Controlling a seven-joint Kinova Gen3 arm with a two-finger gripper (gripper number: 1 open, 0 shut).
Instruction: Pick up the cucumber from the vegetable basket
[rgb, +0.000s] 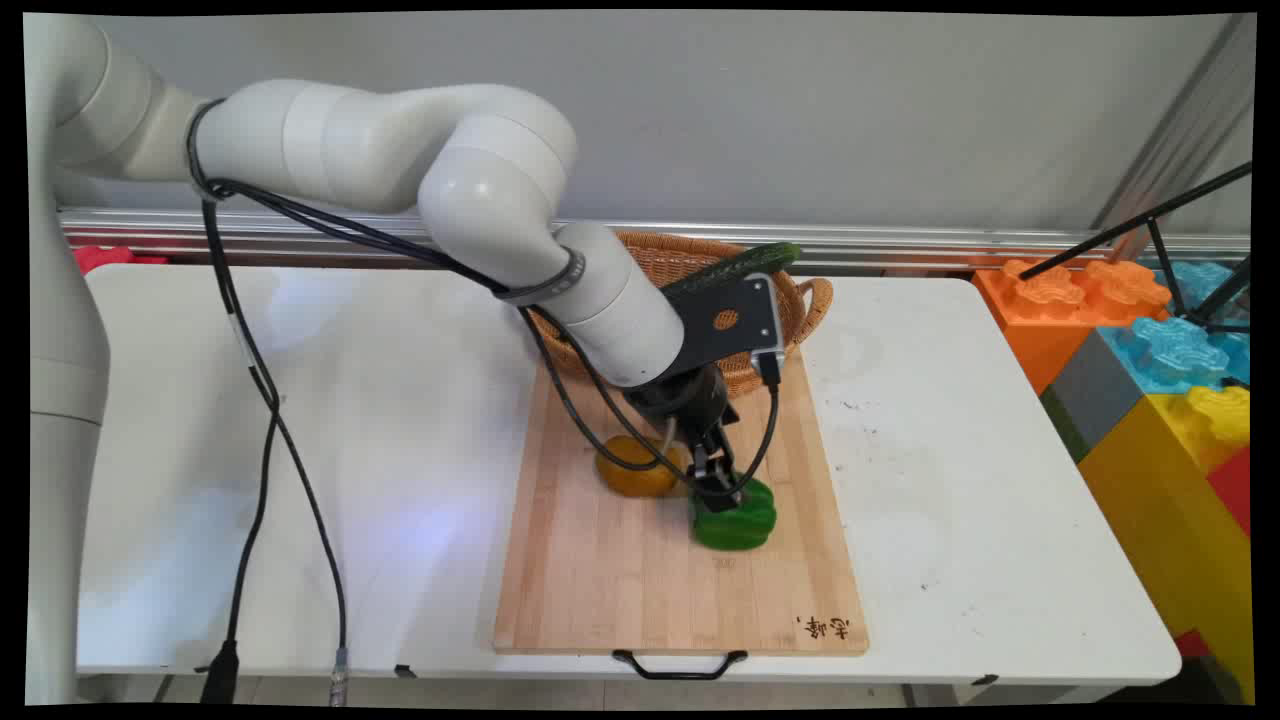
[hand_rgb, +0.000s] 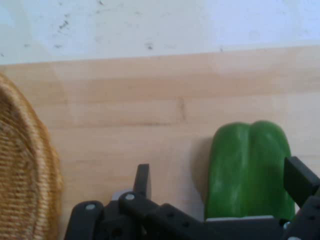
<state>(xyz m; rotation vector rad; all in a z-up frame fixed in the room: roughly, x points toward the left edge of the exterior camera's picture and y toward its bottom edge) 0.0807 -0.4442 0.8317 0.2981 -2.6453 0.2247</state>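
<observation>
From my station I see the gripper (rgb: 722, 487) down at the centre of the main view, resting low over the green bell pepper (rgb: 735, 518). In the hand view its two fingers (hand_rgb: 142, 181) stand spread wide apart, one at lower centre and one at the right edge, and the pepper (hand_rgb: 248, 170) sits between them, closer to the right finger. I cannot tell whether either finger actually touches its skin; nothing looks clamped.

The arm enters from the upper left of the main view, runs right, bends at a large elbow joint near the top centre, then angles down and to the right to the wrist, so the hand points steeply down at the wooden cutting board (rgb: 640, 590). Black cables (rgb: 262, 400) droop from the arm down to the frame's lower left.

Just left of the pepper on the board lies a yellow-orange rounded fruit (rgb: 635, 478), partly hidden behind cables and the gripper, so I cannot name it. Behind the wrist, at the board's far end, a wicker basket (rgb: 815, 300) is largely covered by the arm; a cucumber (rgb: 770, 258) lies across its rim. In the hand view only a slice of the basket (hand_rgb: 25, 170) shows at the left edge.

The white table (rgb: 950, 480) carries the board; large coloured building blocks (rgb: 1150, 370) stand at the right edge.
</observation>
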